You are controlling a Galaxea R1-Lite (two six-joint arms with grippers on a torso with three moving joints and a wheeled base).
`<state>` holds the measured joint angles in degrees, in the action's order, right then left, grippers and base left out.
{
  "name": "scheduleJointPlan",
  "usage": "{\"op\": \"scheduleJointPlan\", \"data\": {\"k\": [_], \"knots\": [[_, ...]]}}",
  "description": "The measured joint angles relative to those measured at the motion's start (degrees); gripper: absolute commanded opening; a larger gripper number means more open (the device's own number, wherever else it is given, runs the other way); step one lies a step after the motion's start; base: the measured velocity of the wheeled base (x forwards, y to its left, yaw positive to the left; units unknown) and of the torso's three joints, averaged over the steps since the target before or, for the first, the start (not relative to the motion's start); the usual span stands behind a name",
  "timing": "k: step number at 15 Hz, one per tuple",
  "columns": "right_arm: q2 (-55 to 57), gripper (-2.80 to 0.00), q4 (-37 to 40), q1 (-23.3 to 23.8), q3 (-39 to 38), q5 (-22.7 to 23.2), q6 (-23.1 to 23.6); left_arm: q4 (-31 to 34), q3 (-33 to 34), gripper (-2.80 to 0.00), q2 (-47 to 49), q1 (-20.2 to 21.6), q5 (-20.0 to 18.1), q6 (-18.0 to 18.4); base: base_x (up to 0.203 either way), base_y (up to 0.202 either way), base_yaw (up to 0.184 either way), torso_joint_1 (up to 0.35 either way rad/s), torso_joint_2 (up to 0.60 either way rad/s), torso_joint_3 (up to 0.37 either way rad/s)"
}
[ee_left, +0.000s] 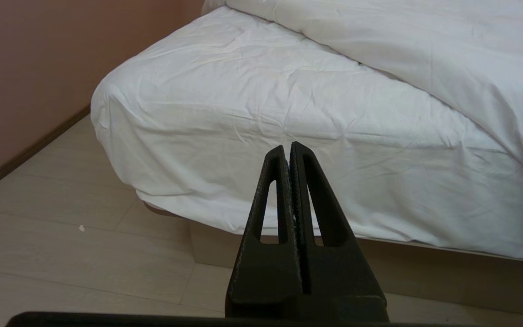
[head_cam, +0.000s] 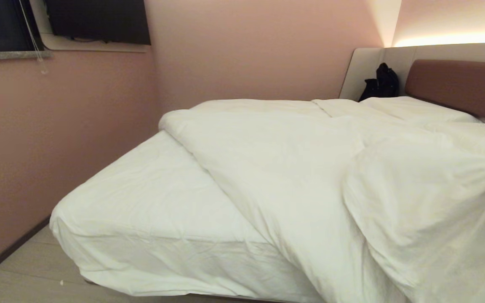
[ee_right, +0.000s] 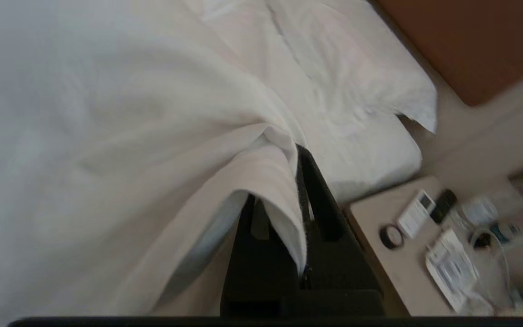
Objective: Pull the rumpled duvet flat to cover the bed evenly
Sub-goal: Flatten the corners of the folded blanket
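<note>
Head view: rumpled duvet across bed, pinkish walls, perhaps wooden floor.

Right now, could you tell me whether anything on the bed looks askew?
Yes. The duvet lies bunched diagonally toward the headboard side, leaving the sheeted foot corner of the bed bare. The right gripper is shut on a fold of its edge; the left gripper is held shut and empty, pointing toward the bed's side.
</note>
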<state>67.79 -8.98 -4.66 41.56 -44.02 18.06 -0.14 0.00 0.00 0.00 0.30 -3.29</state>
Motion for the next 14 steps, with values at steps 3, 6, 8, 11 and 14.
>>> {"op": "scheduleJointPlan", "data": {"k": [3,6,8,11,14], "knots": [[-10.33,-2.80,4.22,3.82,-2.16,0.12,0.02,-0.01,0.00,-2.80,0.00,0.00,0.02,0.01,0.000,0.000,0.000,0.000,0.00,0.000],[-18.64,-2.80,9.47,6.29,-3.40,0.09,-0.26,-0.02,0.00,-2.80,0.00,0.00,0.00,-0.04,0.000,0.000,0.000,0.000,0.00,0.000],[-23.32,-2.80,13.23,7.52,-4.92,0.01,-0.37,0.01,0.00,-2.80,0.00,0.00,0.00,0.01,0.000,0.000,0.000,0.000,0.00,0.000],[-28.96,-2.80,18.54,8.45,-7.04,-0.40,-0.45,-0.01,0.00,-2.80,0.00,0.00,0.02,0.01,0.000,0.000,0.000,0.000,0.00,0.000],[-32.01,-2.80,22.31,8.69,-8.74,-0.49,-0.50,-0.04,0.00,-2.80,0.00,0.00,0.02,0.01,0.000,0.000,0.000,0.000,0.00,0.000]]}}
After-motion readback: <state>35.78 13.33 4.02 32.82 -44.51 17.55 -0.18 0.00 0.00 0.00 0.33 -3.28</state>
